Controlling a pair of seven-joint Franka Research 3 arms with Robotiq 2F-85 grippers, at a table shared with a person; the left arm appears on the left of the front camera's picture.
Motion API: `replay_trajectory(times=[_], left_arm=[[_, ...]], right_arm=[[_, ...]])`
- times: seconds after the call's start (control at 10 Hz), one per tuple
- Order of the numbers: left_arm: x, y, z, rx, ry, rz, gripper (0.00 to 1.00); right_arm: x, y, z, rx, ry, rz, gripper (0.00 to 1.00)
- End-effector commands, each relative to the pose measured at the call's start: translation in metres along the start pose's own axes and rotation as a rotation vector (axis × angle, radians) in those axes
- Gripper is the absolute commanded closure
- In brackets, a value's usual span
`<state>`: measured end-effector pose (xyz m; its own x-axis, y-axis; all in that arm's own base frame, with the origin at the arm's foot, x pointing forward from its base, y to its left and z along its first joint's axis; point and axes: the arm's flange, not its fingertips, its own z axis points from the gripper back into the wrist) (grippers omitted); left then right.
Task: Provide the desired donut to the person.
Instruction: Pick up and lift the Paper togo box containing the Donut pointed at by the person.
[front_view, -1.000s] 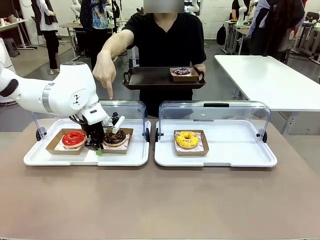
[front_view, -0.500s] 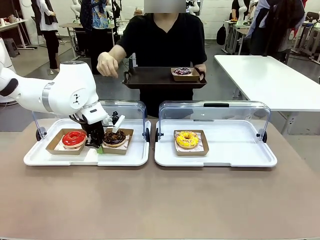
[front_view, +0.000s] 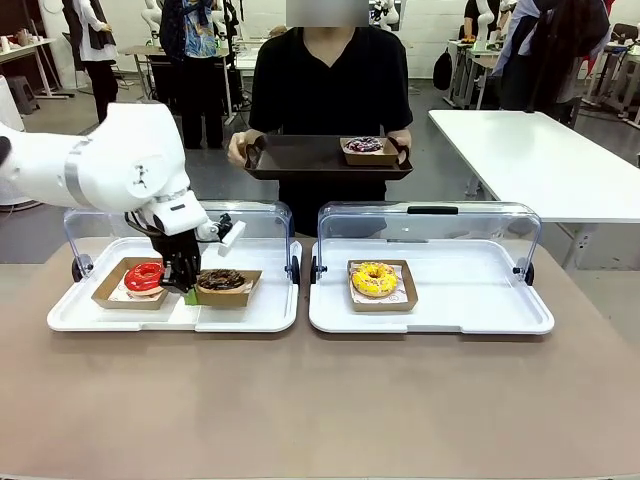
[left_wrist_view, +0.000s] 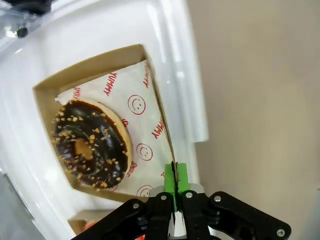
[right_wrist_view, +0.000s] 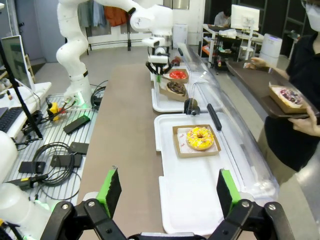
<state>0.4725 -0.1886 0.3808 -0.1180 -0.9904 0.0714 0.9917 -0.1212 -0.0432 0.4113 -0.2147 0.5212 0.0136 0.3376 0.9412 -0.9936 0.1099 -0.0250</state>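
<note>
The chocolate donut (front_view: 222, 279) sits in its cardboard box (front_view: 228, 297) in the left white tray (front_view: 150, 315), beside the red donut (front_view: 146, 275). The left end effector (front_view: 188, 285) is clenched on the box's thin wall, so no pad touches the icing. The person (front_view: 330, 80) holds a dark tray (front_view: 300, 158) ready to receive it. The right end effector (right_wrist_view: 169, 192) hangs released.

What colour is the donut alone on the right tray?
Yellow donut, clearest in the right wrist view.

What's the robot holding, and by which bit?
The left gripper pinches a side wall of the cardboard tray under the chocolate donut; the right gripper holds nothing.
</note>
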Motion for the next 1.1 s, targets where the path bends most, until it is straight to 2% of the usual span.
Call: replay_trajectory(times=[0.0,0.3,0.5,0.7,1.0], left_arm=[[0.002,-0.054,0.053,0.021,-0.038,0.019,1.0],[0.017,-0.117,0.128,0.082,0.01,-0.031,1.0],[0.035,-0.141,0.178,0.153,0.056,-0.009,1.0],[0.05,-0.144,0.225,0.198,0.054,0.002,1.0],[0.048,-0.122,0.244,0.162,0.002,0.005,1.0]], right_arm=[[0.0,0.0,0.001,0.001,-0.005,0.001,0.0],[0.0,0.0,0.001,0.001,-0.005,0.001,0.0],[0.0,0.0,0.001,0.001,-0.005,0.001,0.0],[0.0,0.0,0.001,0.001,-0.005,0.001,0.0],[0.0,0.0,0.001,0.001,-0.005,0.001,0.0]])
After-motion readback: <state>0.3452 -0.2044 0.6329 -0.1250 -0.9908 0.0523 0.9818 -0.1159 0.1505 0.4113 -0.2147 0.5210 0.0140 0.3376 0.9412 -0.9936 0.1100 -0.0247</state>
